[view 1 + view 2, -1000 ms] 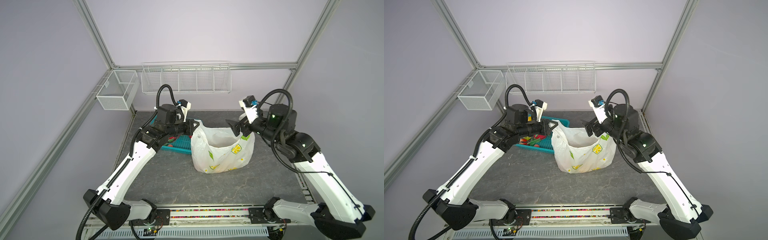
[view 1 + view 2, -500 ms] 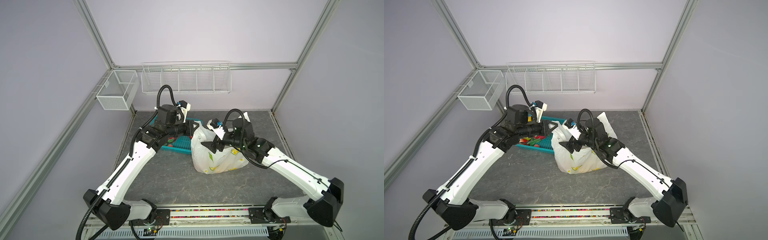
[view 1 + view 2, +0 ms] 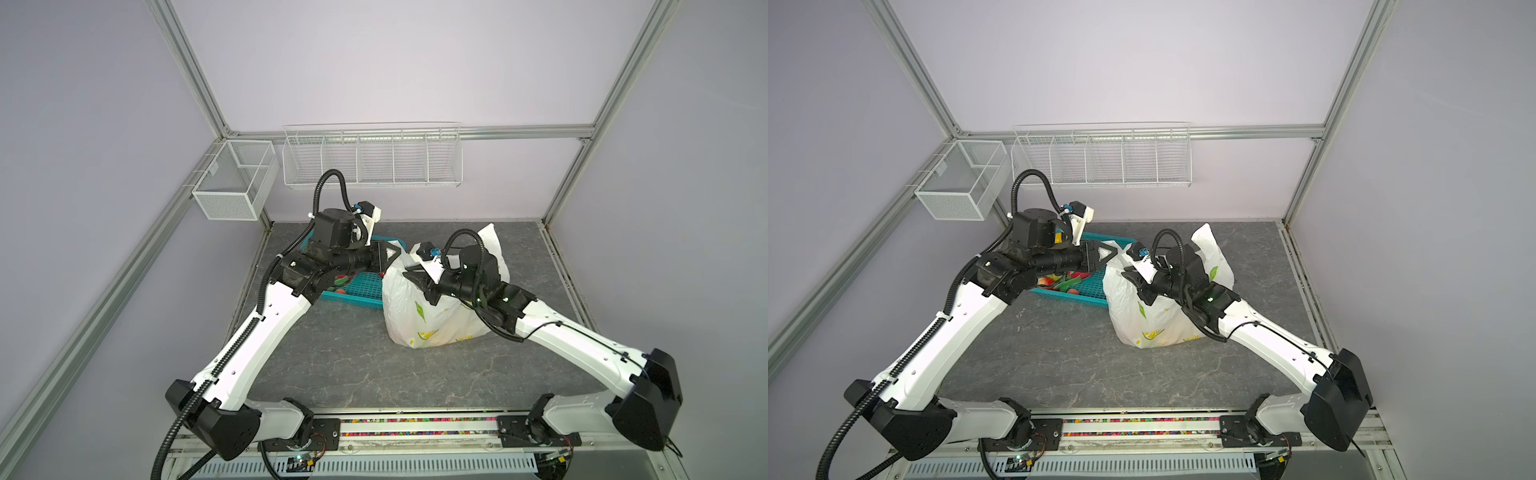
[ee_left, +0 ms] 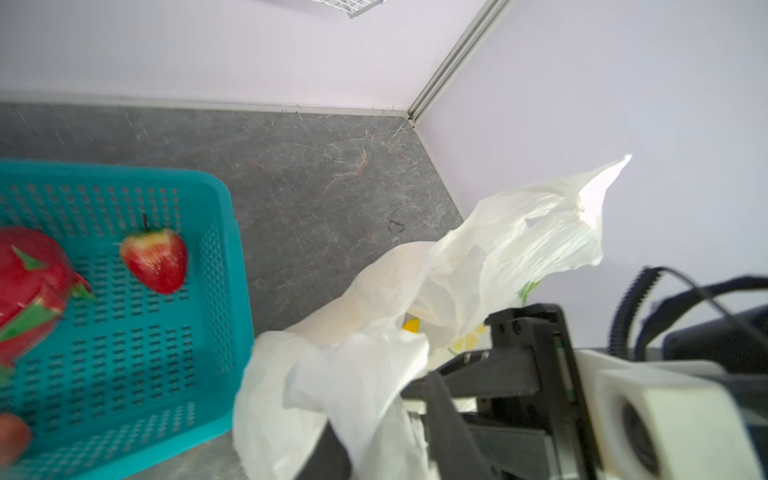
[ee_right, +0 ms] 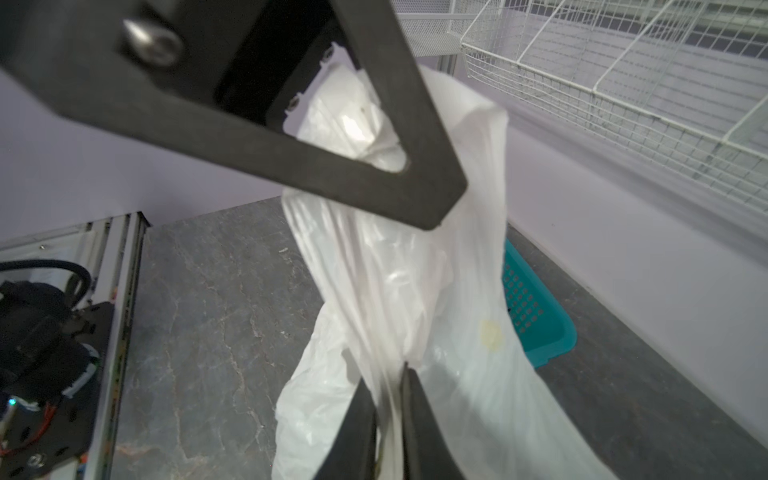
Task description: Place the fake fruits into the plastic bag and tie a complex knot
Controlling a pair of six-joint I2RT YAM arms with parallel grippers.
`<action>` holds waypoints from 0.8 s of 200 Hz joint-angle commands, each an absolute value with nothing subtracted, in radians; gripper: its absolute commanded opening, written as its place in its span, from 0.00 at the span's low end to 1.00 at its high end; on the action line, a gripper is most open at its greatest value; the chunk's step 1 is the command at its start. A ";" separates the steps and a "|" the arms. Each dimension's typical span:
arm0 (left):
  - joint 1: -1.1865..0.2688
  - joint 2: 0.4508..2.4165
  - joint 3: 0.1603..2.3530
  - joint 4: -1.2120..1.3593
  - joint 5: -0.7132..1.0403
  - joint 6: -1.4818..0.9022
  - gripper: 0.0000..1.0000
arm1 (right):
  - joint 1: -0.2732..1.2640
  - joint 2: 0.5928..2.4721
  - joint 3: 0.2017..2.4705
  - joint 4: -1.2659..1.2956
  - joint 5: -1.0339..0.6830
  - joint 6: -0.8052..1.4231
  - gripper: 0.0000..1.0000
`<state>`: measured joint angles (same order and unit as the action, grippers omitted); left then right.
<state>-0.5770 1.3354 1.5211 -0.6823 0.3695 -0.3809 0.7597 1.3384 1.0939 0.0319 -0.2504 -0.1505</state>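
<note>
Two claws crowd the plastic bag (image 3: 415, 320) beside the teal basket (image 3: 357, 298): right claw (image 5: 390, 374) pinching plastic, left claw (image 3: 391, 255) unclear.

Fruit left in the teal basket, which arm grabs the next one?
Left, likely. The left claw hangs beside the teal plastic lattice basket, with the red plastic strawberry close by. The right claw is shut on the thin white plastic bag.

1. The plastic bag (image 3: 403, 316) (image 3: 1129, 307), thin, white and printed with lemons and green leaves, stands bulging on the table (image 3: 353, 374), one strap poking upward.
2. Fake fruits (image 3: 1059, 279): a red strawberry (image 4: 156, 259) and dragon fruit (image 4: 29, 282) lie in the teal basket (image 4: 226, 266) beside it; a yellow piece (image 4: 412, 325) shows inside the bag.
</note>
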 commanded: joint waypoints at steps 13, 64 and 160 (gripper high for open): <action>-0.577 1.283 1.520 -0.652 0.406 -0.233 0.56 | 0.702 1.281 1.059 0.075 -0.425 -0.061 0.07; -0.577 1.119 1.358 -0.505 0.425 0.053 0.83 | 0.622 1.258 1.062 0.048 -0.656 0.015 0.07; -0.577 1.213 1.427 -0.457 0.571 0.455 0.91 | 0.581 1.270 1.106 -0.023 -0.800 -0.013 0.07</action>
